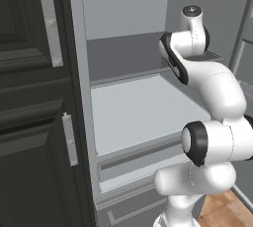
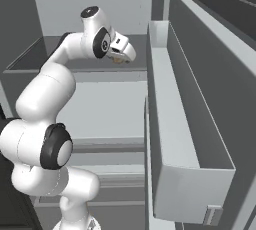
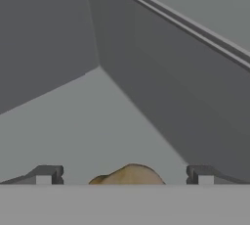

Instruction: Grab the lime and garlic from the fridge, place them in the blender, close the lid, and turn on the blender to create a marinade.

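We have our arm [image 1: 212, 88] reaching deep into the open fridge [image 1: 128, 112], up at the level of the upper shelf [image 2: 90, 66], so we are on the fetching step, with nothing yet taken out. Our claw [image 3: 124, 175] stands spread as wide as it goes and has hold of nothing. In the hand view a tan, lumpy thing [image 3: 129, 175] sits on the shelf floor between the two fingertips [image 3: 46, 174]; from the right base view a small tan spot [image 2: 118, 59] shows just under the hand. We judge it to be the garlic, since its colour is wrong for the lime, though too little of it shows to be sure. We cannot say where the lime lies. Next we need to settle the fingers either side of the bulb, close gently and draw back clear of the door bin [image 2: 185, 174]
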Controlling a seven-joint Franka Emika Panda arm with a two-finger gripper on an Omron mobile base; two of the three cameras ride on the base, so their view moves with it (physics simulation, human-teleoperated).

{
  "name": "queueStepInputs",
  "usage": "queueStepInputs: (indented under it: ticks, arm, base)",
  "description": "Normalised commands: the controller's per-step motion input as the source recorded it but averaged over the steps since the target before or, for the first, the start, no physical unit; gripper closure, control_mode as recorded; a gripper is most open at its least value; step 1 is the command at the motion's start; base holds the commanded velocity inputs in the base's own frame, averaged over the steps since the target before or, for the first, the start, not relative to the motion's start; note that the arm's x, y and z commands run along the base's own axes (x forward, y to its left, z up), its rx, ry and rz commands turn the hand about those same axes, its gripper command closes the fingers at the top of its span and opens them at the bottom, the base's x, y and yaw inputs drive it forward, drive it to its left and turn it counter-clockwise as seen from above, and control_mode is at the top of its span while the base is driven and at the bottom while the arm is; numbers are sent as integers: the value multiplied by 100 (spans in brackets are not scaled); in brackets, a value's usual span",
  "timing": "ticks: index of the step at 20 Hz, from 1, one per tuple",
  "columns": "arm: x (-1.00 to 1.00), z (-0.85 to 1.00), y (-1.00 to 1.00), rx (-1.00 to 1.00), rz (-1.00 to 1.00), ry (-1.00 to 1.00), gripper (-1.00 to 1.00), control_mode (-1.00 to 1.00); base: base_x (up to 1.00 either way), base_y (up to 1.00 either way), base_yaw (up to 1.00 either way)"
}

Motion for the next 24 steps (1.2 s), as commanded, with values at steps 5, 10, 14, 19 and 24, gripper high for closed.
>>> queueStepInputs:
  ticks: [5,10,14,19,24]
  arm:
    - [-4,-16,0,0,0,4,-100,-100]
    - [-2,-24,0,0,-1,8,100,-100]
    - [0,-12,0,0,0,2,100,-100]
    - [-11,0,0,0,0,-1,100,-100]
    - [-55,0,0,0,0,-17,100,-100]
  base:
    - [0,0,0]
    - [0,0,0]
    - [0,0,0]
    - [0,0,0]
    - [0,0,0]
